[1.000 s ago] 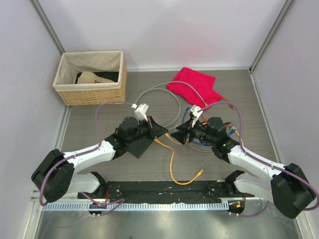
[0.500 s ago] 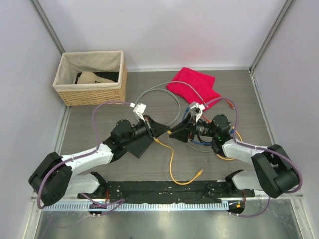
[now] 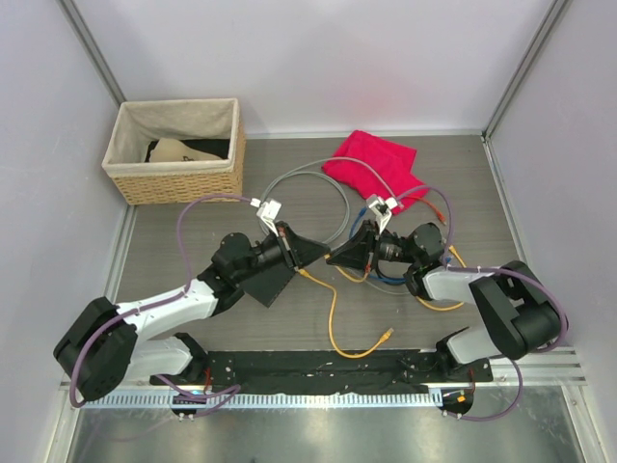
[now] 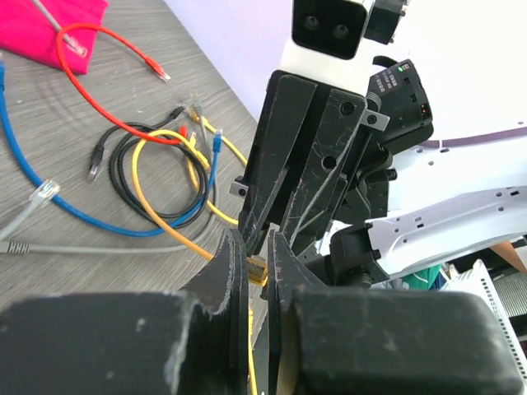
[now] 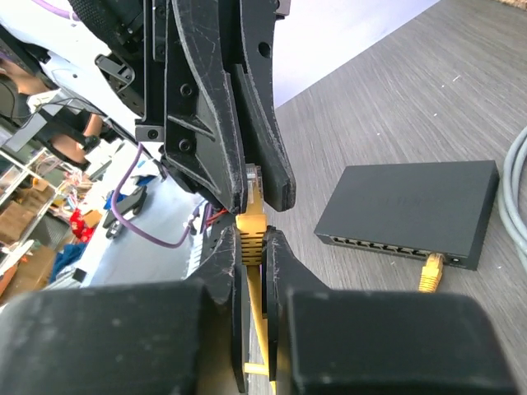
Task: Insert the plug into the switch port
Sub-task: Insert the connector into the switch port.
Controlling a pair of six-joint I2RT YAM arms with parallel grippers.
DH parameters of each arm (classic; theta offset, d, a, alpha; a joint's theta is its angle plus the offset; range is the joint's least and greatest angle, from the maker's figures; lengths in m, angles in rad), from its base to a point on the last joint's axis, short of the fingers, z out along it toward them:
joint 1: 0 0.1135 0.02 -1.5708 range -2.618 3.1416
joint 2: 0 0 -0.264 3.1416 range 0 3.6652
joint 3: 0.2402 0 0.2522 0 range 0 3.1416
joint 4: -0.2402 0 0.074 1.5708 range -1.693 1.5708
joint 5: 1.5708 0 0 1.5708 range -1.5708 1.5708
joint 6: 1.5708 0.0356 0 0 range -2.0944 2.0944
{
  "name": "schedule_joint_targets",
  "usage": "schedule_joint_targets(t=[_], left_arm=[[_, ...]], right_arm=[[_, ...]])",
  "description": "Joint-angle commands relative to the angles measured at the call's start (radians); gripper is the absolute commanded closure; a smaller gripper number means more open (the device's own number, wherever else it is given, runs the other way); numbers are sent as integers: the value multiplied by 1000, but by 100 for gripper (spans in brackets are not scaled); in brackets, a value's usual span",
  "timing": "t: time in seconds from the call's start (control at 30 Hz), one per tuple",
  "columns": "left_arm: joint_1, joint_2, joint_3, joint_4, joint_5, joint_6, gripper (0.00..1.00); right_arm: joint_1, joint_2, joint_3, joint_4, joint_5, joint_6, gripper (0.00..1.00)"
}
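Observation:
The plug (image 5: 249, 229) is yellow with a clear tip, and both grippers hold it tip to tip above the table. My right gripper (image 5: 254, 239) is shut on its ribbed yellow boot. My left gripper (image 4: 257, 247) is shut on the plug (image 4: 258, 270) from the opposite side, its fingers (image 5: 216, 123) clamped on the clear tip. In the top view the left gripper (image 3: 313, 253) and right gripper (image 3: 335, 257) meet at mid-table. The switch (image 5: 412, 206) lies flat beside them, its port row facing the right wrist camera. It is partly hidden under the left arm in the top view (image 3: 265, 286).
Another yellow plug (image 5: 430, 271) sits at the switch's port row, its cable (image 3: 334, 323) trailing toward the near edge. Loose blue, red and black cables (image 4: 140, 181) lie right of centre. A red cloth (image 3: 376, 164) and a wicker basket (image 3: 174, 149) stand at the back.
My right gripper has moved left up to the left gripper's tips and closed on the plug's boot. The left gripper has stayed shut and shifted slightly.

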Motion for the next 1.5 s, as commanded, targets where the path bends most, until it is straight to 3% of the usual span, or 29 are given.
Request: schedule_joint_targets(t=[0.0,0.1,0.13,0.2,0.23,0.27,0.37,0.43,0.6,0.63,0.87,1.1,1.47], left_arm=[[5,-21,0,53,4,23,99],[5,-64,3,-45,-39,52,75],[5,-81,8,-85,-55,78,61],[12,-127,32,-238,-127,112,50],[13,-174,44,-300,-166,150,41],[15,-204,57,-361,-242,167,38],[19,-293,115,-603,-438,233,23],[22,-324,153,-748,-521,248,16],[54,-285,207,-970,-704,230,10],[64,-273,206,-978,-706,224,8],[166,-121,169,-929,-616,190,4],[202,24,149,-825,-580,231,4],[228,184,158,-777,-526,288,5]], right_arm=[[1,26,10,257,-10,74,99],[1,-2,-2,216,4,44,99],[-1,-35,-3,178,13,-7,99],[7,-81,-3,-32,57,-105,99],[16,-112,1,-132,79,-251,99],[30,-176,21,-383,118,-341,99],[140,-287,102,-870,385,-679,99],[226,-307,125,-970,565,-748,99],[382,-315,158,-1090,850,-839,99],[442,-307,162,-1099,940,-851,99],[615,-154,213,-1102,1195,-856,99],[674,-13,302,-1079,1254,-822,99],[691,64,507,-1269,1300,-787,99]])
